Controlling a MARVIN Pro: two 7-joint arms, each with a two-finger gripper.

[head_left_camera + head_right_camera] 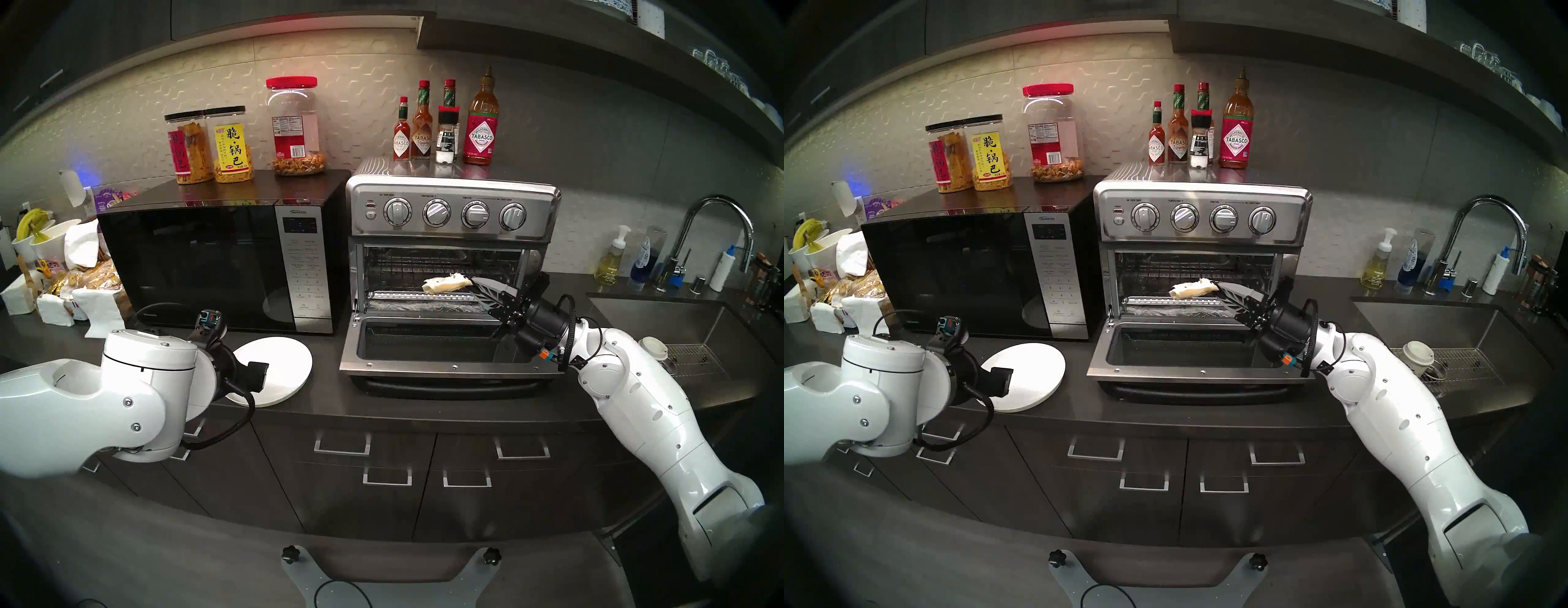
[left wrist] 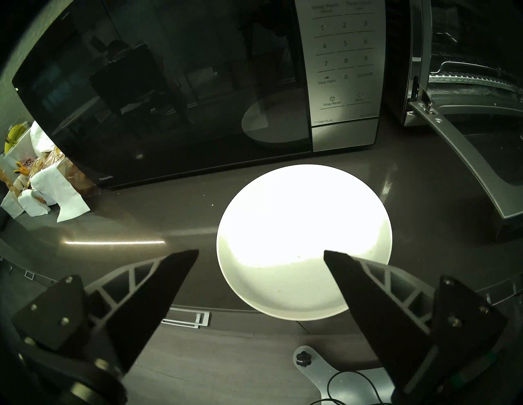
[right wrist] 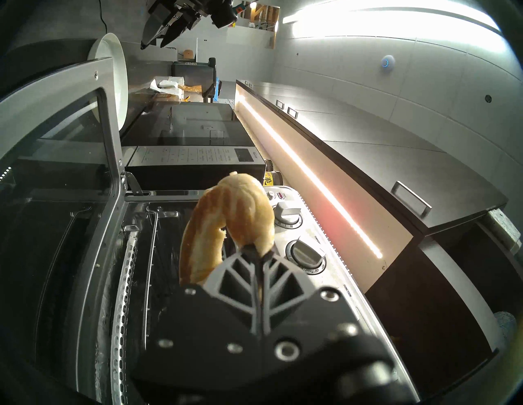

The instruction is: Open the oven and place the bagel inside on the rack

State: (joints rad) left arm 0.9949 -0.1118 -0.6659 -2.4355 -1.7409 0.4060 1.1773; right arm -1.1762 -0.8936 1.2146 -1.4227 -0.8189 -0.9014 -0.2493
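Oven: boxy stainless-steel toaster oven (image 1: 452,220) with four round knobs is standing on the dark countertop (image 1: 424,403), its glass drop-down door (image 1: 428,352) lying open and flat toward the robot.
Bagel: pale cream-and-tan bagel (image 1: 445,283) is hanging at the mouth of the cavity, pinched at one edge; whether it is touching anything below cannot be told.
Rack: thin silver wire rack (image 1: 407,276) is spanning the cavity behind the bagel; a ridged perforated metal strip (image 1: 420,296) is running just below.
Right gripper: right gripper (image 1: 477,285) is reaching over the open door from the right, its jaws pressed together on the bagel's rim; the right wrist view is showing the bread bulging out past the fingertips (image 3: 259,256).
Left gripper: left gripper (image 2: 261,256) is hovering above the counter edge, jaws spread wide and holding nothing.
Plate: round white plate (image 2: 305,240) is sitting bare under the left gripper, in front of the microwave.
Neighbours: large black microwave (image 1: 212,259) with a keypad is standing just left of the oven; hot-sauce bottles (image 1: 445,123) are lined up on the oven's top; snack jars (image 1: 250,136) are sitting on the microwave.
In the way: the open door is lying between the robot and the cavity.
Further right: steel sink (image 1: 695,327) and tap.
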